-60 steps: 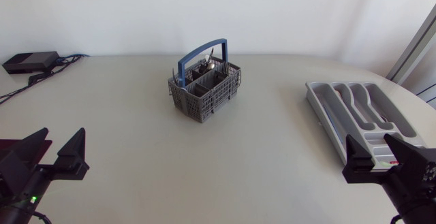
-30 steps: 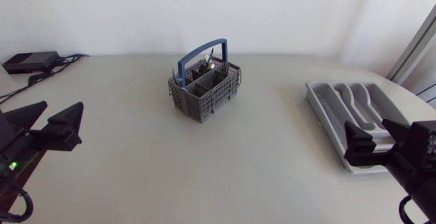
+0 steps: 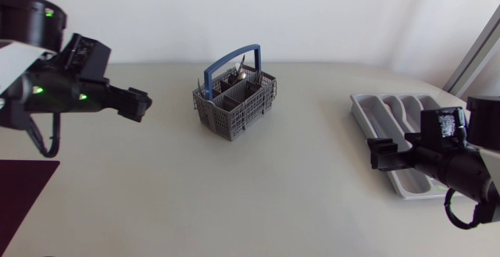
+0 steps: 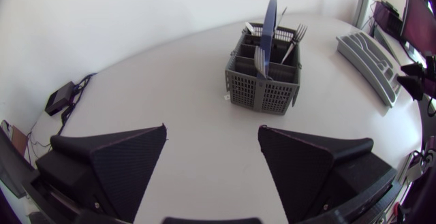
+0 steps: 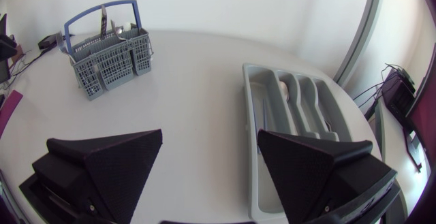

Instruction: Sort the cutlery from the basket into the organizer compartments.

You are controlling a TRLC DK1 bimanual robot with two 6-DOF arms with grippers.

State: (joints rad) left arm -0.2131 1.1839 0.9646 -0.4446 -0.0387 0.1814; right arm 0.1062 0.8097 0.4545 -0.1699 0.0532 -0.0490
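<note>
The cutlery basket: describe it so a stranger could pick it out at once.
On the pale table, look toward its far middle. A grey slotted basket stands there, cutlery sticking up. Its arched blue handle sets it apart from the flat grey organizer off to the right.

Cutlery basket [image 3: 234, 101] stands mid-table [image 3: 258, 187], toward the far side, with a fork [image 4: 297, 32] upright in one compartment. The organizer [image 3: 391, 108] lies at the right edge. Left gripper [image 4: 212, 132] hangs left of the basket, and right gripper [image 5: 210, 134] is over the organizer's near-left corner.

Bright, even, diffuse light; faint soft shadows; fisheye-curved wrist views.
</note>
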